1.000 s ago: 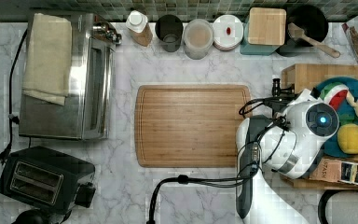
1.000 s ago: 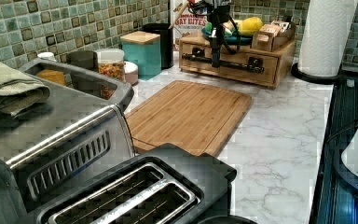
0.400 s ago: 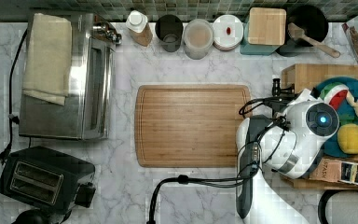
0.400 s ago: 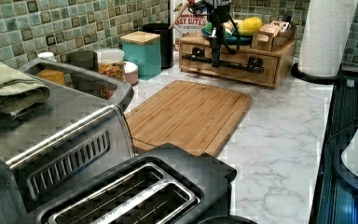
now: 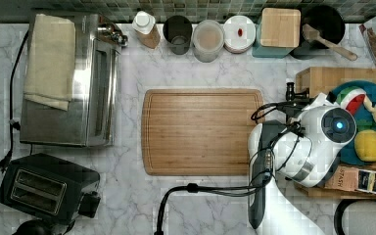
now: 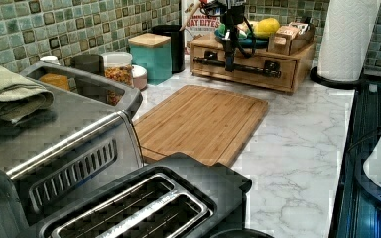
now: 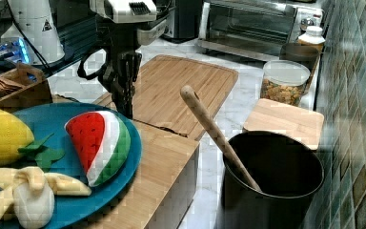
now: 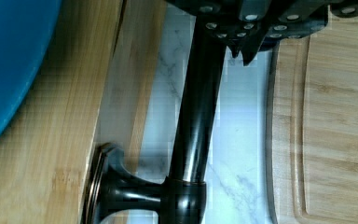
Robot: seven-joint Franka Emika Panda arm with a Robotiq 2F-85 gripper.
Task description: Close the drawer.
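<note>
The drawer [image 6: 250,69] sits in the wooden box [image 6: 302,57] that stands at the far end of the marble counter [image 6: 297,148] in the left view, beside the paper towel roll [image 6: 347,37]. In this view its front panel looks flush or almost flush with the box front; I cannot tell if a small gap is left. The long black bar handle [image 8: 198,116] runs across the front panel, held off the wood by a round foot [image 8: 107,191].

The gripper [image 6: 229,47] hangs straight down in front of the box, at the handle. In the wrist view its dark fingers [image 8: 251,28] sit at the bar, but I cannot tell if they are closed on it or how wide they stand. In the right view the gripper [image 7: 124,93] comes down just past the box edge, between the box and the cutting board [image 7: 171,90].

On top of the box lies a blue plate [image 7: 62,191] with a toy watermelon slice [image 7: 100,143], a toy lemon [image 7: 0,136] and a toy banana [image 7: 24,191].

The cutting board [image 5: 200,131] lies in the middle of the counter, just beside the box. In the top view, the toaster oven [image 5: 78,83] stands at the counter's left edge and the black toaster [image 5: 44,188] at its lower left corner. Jars [image 5: 208,39] and a black pot [image 5: 325,27] with a wooden spoon [image 5: 328,41] stand along the tiled back wall.
</note>
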